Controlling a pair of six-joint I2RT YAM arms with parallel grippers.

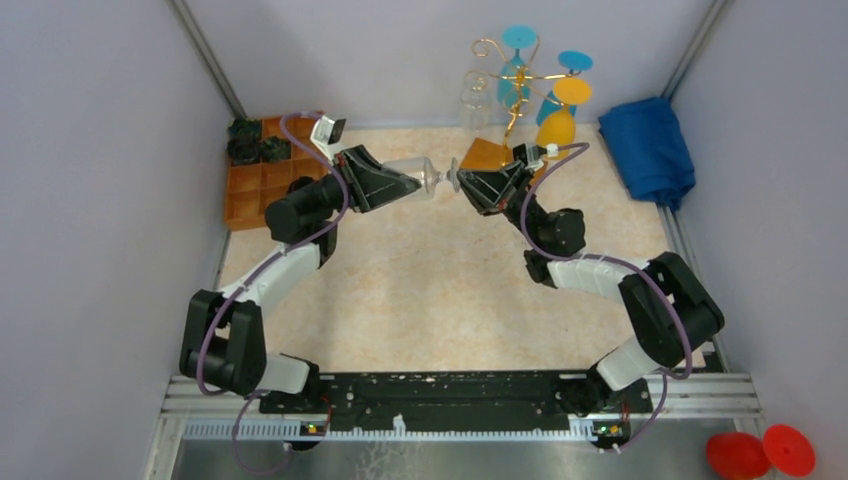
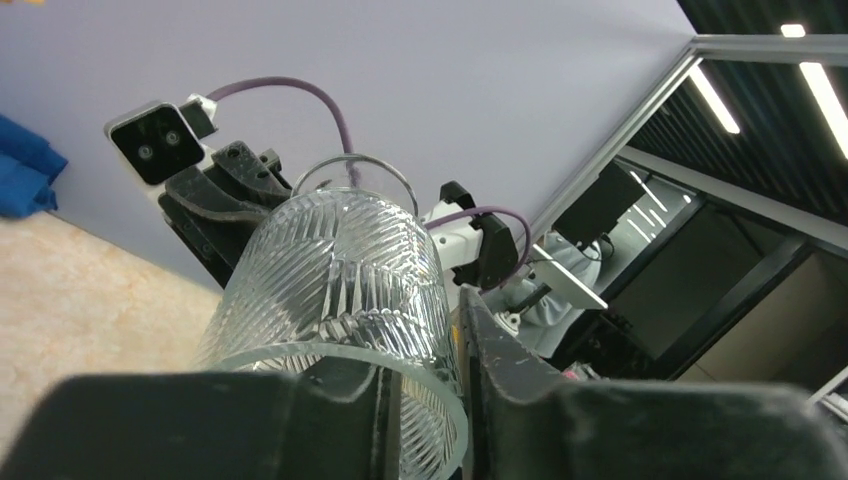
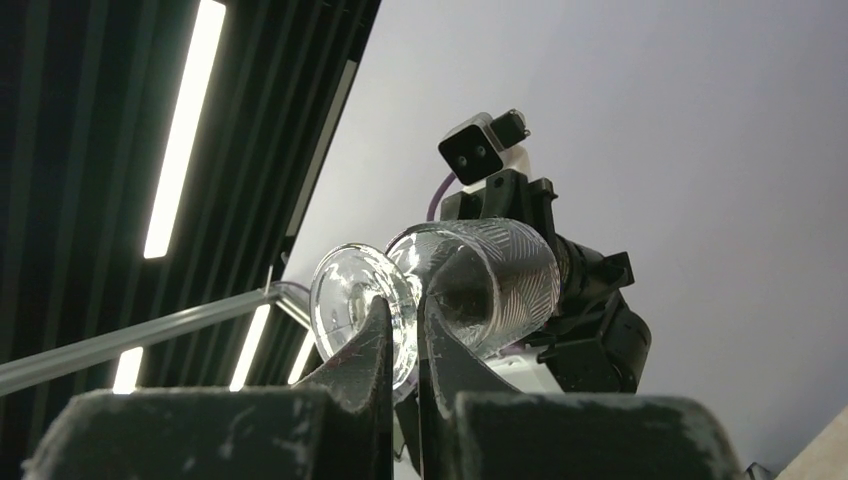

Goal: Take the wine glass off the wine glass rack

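Note:
A clear cut-pattern wine glass (image 1: 432, 177) lies level in the air between my two grippers, away from the wine glass rack (image 1: 512, 90), a gold wire stand on a wooden base (image 1: 487, 155) at the back. My left gripper (image 1: 412, 183) is shut on the bowl's rim, one finger inside and one outside, as the left wrist view shows (image 2: 425, 350) on the glass (image 2: 340, 270). My right gripper (image 1: 462, 180) is shut on the edge of the foot; in the right wrist view it (image 3: 402, 320) has one finger on each side of the disc.
The rack still carries blue glasses (image 1: 515, 70), an orange glass (image 1: 560, 120) and a clear glass (image 1: 476, 95). An orange compartmented tray (image 1: 262, 185) with dark items stands at the back left. A blue cloth (image 1: 648, 148) lies at the back right. Red discs (image 1: 760, 452) lie off the table, bottom right.

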